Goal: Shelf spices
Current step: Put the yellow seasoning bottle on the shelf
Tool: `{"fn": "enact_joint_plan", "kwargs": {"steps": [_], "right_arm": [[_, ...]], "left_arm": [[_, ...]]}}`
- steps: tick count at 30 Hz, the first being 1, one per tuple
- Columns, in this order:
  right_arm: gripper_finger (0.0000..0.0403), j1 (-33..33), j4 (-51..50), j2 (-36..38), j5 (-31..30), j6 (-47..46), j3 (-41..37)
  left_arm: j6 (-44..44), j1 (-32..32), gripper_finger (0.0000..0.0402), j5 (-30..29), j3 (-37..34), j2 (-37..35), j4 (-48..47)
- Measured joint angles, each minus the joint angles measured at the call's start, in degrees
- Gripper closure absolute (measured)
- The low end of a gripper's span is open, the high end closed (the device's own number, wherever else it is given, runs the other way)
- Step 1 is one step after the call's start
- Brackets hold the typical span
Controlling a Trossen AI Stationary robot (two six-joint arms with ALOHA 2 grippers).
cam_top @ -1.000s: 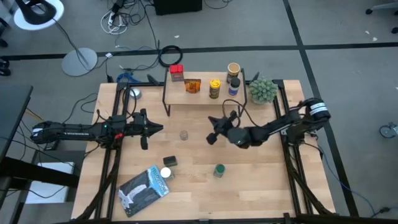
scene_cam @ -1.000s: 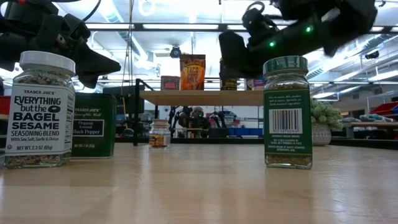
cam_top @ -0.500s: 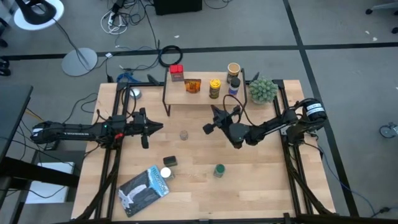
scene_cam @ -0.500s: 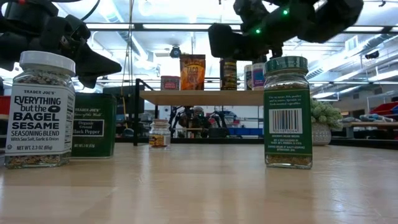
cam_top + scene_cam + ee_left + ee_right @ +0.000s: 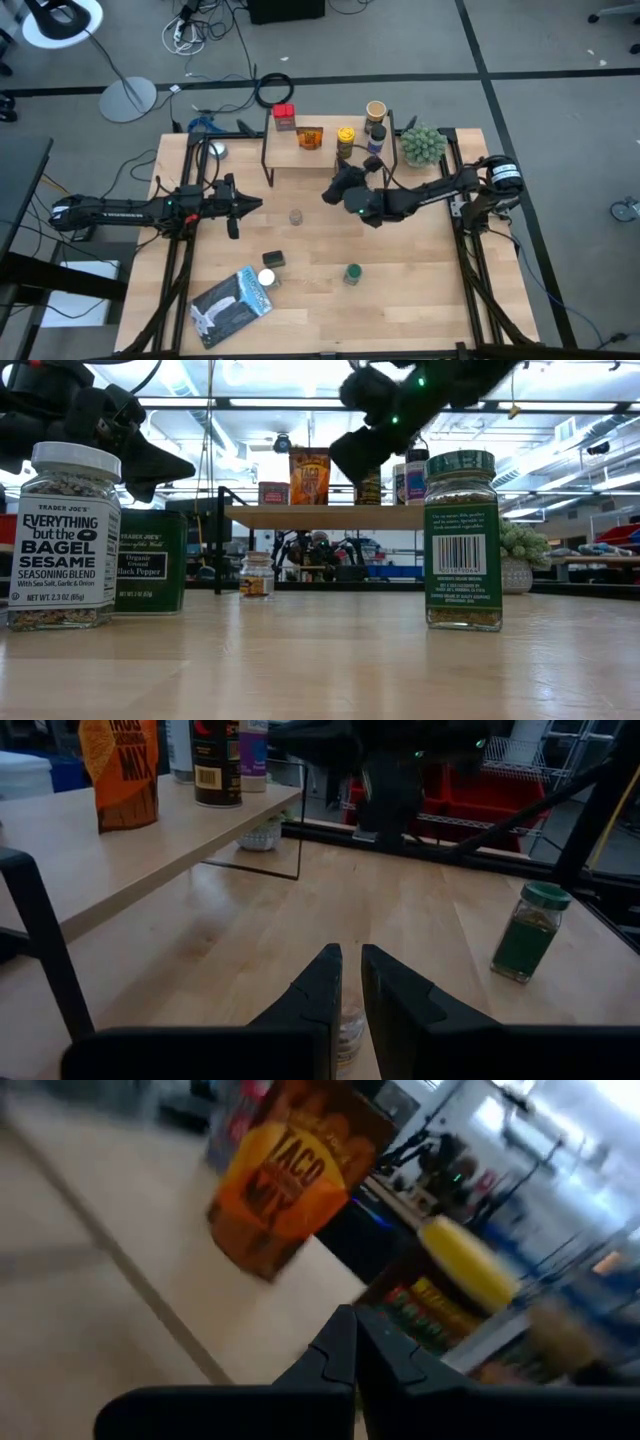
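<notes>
The shelf (image 5: 325,158) stands at the table's far side. It carries a red jar (image 5: 284,117), an orange taco packet (image 5: 309,138), a yellow-lidded jar (image 5: 346,140) and two more jars (image 5: 375,125). Other spices stand on the tabletop: a small clear jar (image 5: 296,216), a dark tin (image 5: 273,260), a white-lidded jar (image 5: 266,278) and a green jar (image 5: 352,272). My right gripper (image 5: 329,193) is shut on nothing, held in the air just before the shelf's front edge, facing the taco packet (image 5: 285,1175). My left gripper (image 5: 258,205) waits slightly open at the left, short of the clear jar.
A spiky green plant (image 5: 423,145) stands right of the shelf. A flat blue-grey packet (image 5: 232,305) lies at the near left. Bare tabletop lies between the shelf and the near jars. The shelf's thin black legs (image 5: 298,830) stand at its corners.
My right gripper has risen and gone toward the table's far edge, up to the shelf's front, rolling about its own axis and levelling out. It has stayed shut. The spices have kept their places.
</notes>
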State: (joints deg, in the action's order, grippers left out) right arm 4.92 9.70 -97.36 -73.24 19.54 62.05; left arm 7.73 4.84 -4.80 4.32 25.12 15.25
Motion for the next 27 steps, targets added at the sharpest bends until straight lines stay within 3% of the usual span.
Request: {"fn": "enact_joint_plan", "kwargs": {"steps": [4,8,15,27], "right_arm": [[0.0403,0.7,-17.2,0.0,-2.5,1.6,6.3],[0.0403,0.7,-26.0,0.0,-2.6,2.1,9.2],[0.0403,-1.5,-27.5,-0.2,0.0,8.0,9.3],[0.0403,-6.2,-27.5,-0.2,6.2,8.6,9.3]], "left_arm": [[0.0,0.0,0.0353,0.0,0.0,0.0,0.0],[-0.1,0.0,0.0353,-0.1,0.0,0.0,0.0],[-0.2,0.0,0.0353,-0.3,0.0,0.0,0.0],[0.0,0.0,0.0353,-0.3,0.0,0.0,0.0]]}}
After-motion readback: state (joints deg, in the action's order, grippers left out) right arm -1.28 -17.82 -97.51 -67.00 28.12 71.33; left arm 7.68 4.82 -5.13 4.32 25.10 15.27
